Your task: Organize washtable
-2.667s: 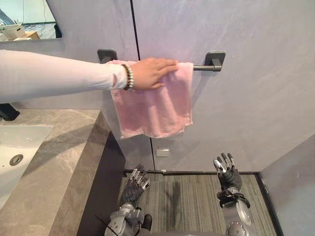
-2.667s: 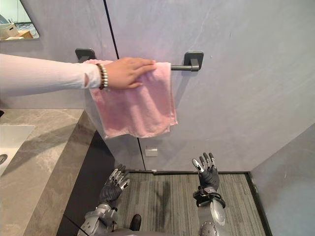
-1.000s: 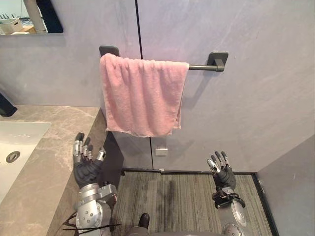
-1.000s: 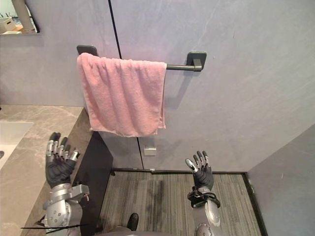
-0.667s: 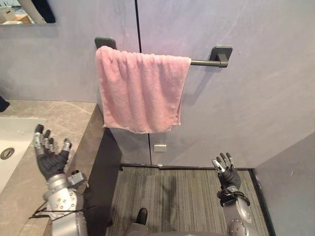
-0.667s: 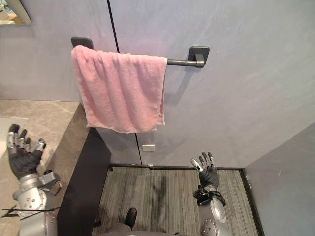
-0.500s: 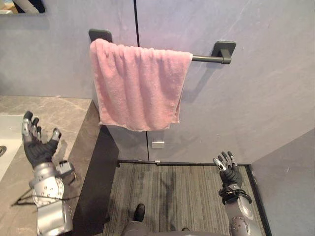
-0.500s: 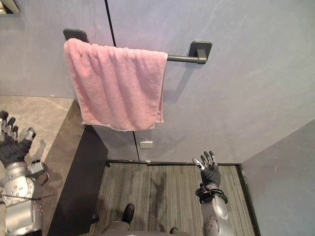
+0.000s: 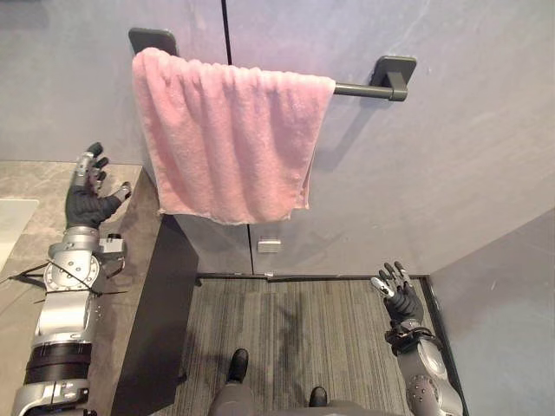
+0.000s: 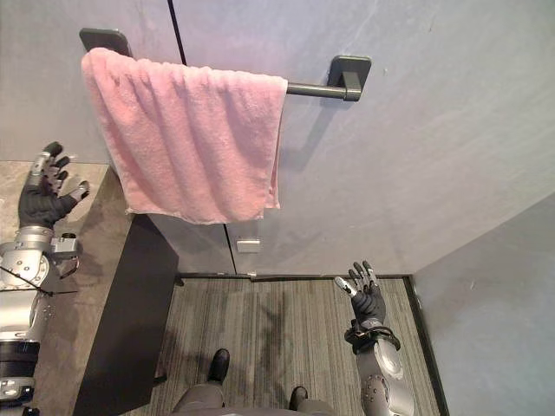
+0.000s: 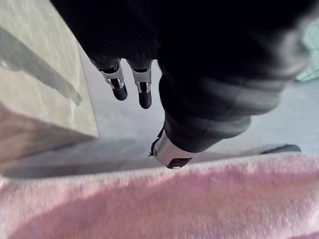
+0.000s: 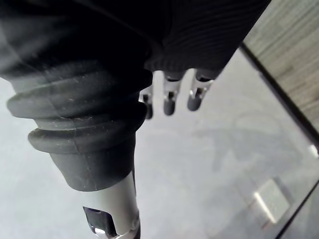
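Head view: a pink towel [image 9: 230, 139] hangs over a dark rail [image 9: 360, 89] on a grey wall [image 9: 451, 156]. The left hand [image 9: 87, 206] is raised above the counter [image 9: 35, 178], spread wide and empty. The right hand [image 9: 401, 302] is low over the floor [image 9: 295, 329], also spread and empty.

Left wrist view: straight fingers [image 11: 118, 84], with the towel at the bottom of the view, not touching.

Right wrist view: straight fingers [image 12: 169, 94], holding nothing.
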